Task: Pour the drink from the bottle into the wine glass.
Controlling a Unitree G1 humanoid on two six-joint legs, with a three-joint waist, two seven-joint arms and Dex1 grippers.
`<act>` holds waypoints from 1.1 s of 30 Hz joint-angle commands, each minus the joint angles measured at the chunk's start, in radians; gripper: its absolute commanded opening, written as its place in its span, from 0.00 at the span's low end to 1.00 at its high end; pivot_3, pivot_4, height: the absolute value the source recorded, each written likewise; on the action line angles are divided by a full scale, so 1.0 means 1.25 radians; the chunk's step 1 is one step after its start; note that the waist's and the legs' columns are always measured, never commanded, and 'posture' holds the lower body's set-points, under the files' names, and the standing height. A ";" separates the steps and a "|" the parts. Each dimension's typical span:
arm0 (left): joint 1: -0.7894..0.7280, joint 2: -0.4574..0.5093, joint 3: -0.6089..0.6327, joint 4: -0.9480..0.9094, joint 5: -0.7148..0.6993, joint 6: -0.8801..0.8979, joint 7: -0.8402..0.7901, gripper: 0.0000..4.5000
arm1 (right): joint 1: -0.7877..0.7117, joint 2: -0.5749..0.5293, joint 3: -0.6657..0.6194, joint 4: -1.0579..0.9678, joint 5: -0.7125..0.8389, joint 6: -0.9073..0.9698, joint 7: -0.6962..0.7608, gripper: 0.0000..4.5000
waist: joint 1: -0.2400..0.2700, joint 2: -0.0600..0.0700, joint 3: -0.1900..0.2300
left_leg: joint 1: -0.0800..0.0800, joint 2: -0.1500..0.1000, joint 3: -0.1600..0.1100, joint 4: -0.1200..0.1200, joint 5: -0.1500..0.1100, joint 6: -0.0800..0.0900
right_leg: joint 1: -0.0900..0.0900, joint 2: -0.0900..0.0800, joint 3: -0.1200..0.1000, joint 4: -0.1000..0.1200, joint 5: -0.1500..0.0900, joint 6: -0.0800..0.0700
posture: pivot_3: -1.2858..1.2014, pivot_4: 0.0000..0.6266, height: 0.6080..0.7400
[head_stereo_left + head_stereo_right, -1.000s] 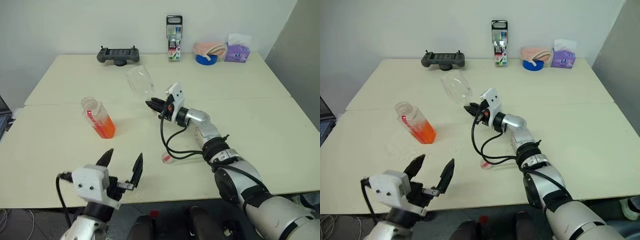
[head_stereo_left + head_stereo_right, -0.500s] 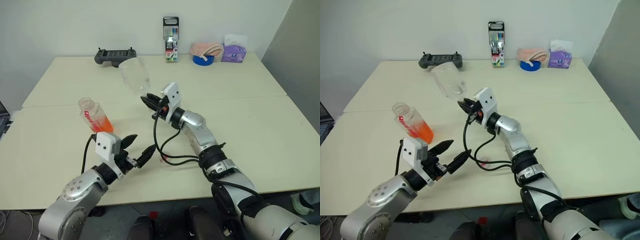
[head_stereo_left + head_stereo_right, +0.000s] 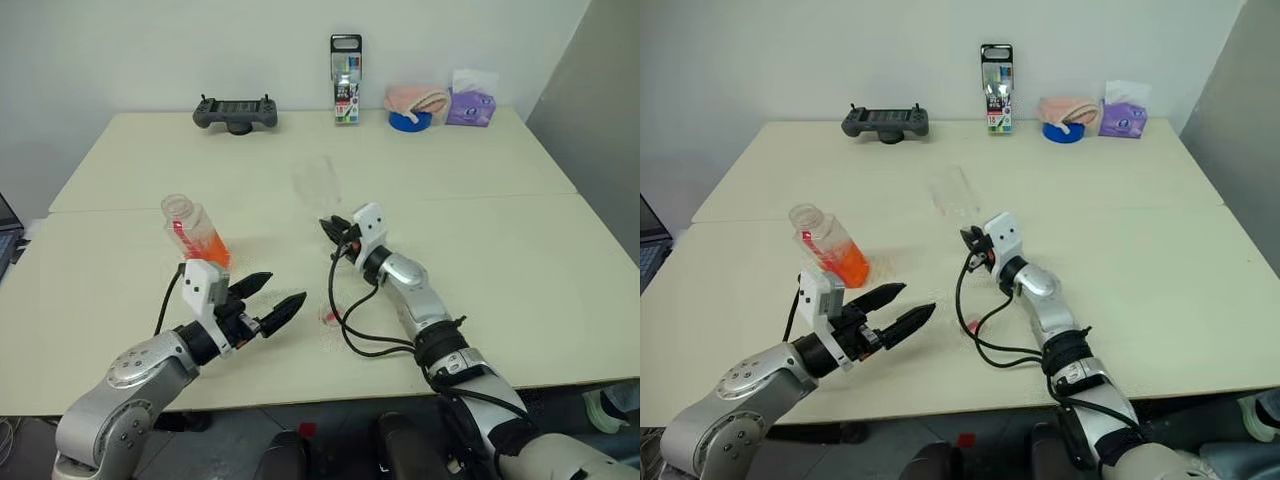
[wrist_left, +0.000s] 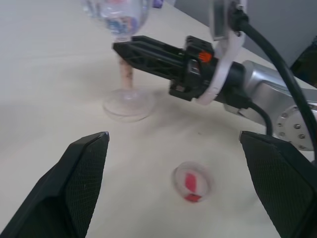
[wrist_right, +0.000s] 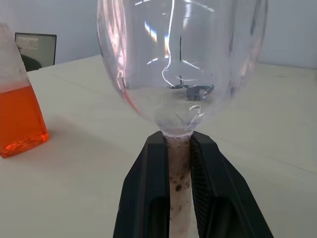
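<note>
Right gripper's fingers [image 5: 148, 193] are pinched on the wine glass [image 5: 181, 64] stem, foot on the table [image 3: 480, 230], left gripper [image 3: 268, 300] spread wide near the uncapped bottle [image 3: 198, 238], which looks firm, so I'd grab its squarish body.

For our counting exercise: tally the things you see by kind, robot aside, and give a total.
Bottle: 1
Wine glass: 1
Cap: 1
Controller: 1
Pen pack: 1
Tape roll: 1
Cloth: 1
Tissue pack: 1
Total: 8
</note>
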 commanded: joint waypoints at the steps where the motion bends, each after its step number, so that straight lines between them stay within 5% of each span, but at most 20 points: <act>1: 0.008 0.018 0.022 0.007 0.021 -0.024 -0.019 1.00 | 0.017 -0.015 0.001 0.008 -0.013 -0.009 -0.012 0.06 | 0.000 0.000 0.000 | 0.000 0.000 0.000 0.000 0.001 -0.001 | 0.000 0.000 0.000 0.000 0.000 0.000 | 0.52 0.24 1.00; 12: -0.006 0.024 0.019 0.055 0.049 -0.035 -0.045 1.00 | 0.109 -0.086 0.037 -0.054 -0.014 0.067 0.053 0.06 | 0.003 -0.002 -0.002 | 0.013 0.000 0.000 0.000 0.002 -0.002 | 0.013 0.000 0.000 -0.001 -0.003 0.002 | 0.52 0.24 1.00; 30: -0.032 -0.010 -0.004 0.103 0.119 -0.072 -0.042 1.00 | 0.064 -0.093 0.090 -0.037 -0.030 0.179 0.122 0.06 | 0.000 -0.003 -0.006 | 0.013 0.001 0.000 -0.003 0.002 -0.002 | 0.012 0.001 0.000 -0.002 -0.003 0.002 | 0.52 0.24 1.00; 33: -0.030 -0.013 -0.006 0.104 0.126 -0.073 -0.043 1.00 | 0.069 -0.096 0.087 -0.044 -0.023 0.188 0.133 0.27 | 0.000 -0.004 -0.006 | 0.013 0.001 0.000 -0.003 0.002 -0.002 | 0.012 0.001 0.000 -0.003 -0.003 0.002 | 0.52 0.24 1.00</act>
